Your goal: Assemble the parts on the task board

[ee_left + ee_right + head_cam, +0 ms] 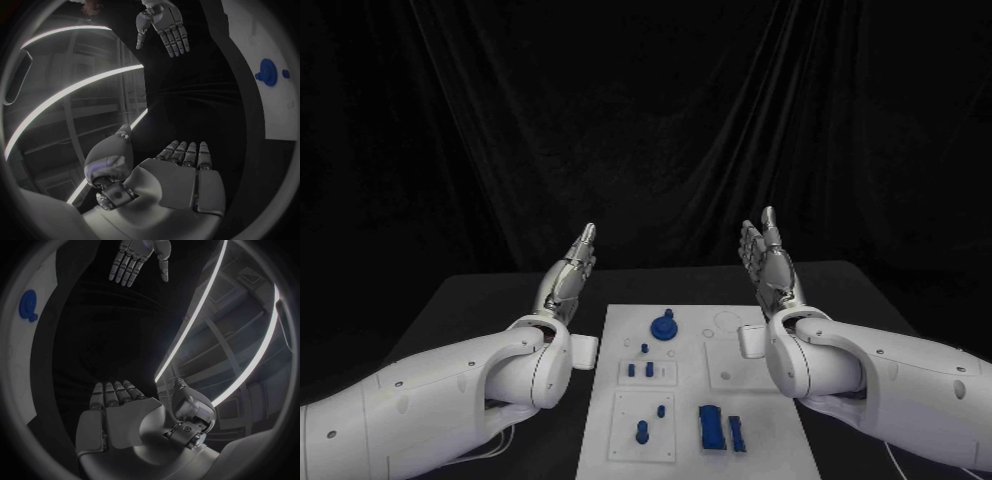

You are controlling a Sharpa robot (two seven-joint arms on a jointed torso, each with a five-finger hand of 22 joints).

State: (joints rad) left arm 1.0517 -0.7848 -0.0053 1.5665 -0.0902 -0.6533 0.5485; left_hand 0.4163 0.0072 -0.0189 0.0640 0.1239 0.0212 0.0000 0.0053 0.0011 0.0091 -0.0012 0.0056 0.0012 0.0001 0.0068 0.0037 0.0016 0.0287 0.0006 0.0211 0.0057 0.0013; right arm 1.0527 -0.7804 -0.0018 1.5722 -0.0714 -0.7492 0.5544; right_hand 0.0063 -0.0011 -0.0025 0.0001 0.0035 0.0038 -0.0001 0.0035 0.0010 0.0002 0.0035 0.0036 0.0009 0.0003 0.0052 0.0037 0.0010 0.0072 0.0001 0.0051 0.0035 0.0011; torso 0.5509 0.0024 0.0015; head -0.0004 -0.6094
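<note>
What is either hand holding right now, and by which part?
Nothing. The left hand and right hand are both open, raised above the task board.

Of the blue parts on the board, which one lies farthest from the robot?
The round knobbed part, near the far end of the board. All the other blue parts lie closer to the robot, in the middle and near rows.

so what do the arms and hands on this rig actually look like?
Both arms are smooth, glossy white shells with rounded, bulbous joint housings. The left arm and right arm each end in a silver metallic hand: the left hand and right hand have segmented fingers. In the wrist views the palm is a pale grey plate, with a rounded thumb base over dark mechanical parts. A thin pale cable trails under each arm.
</note>
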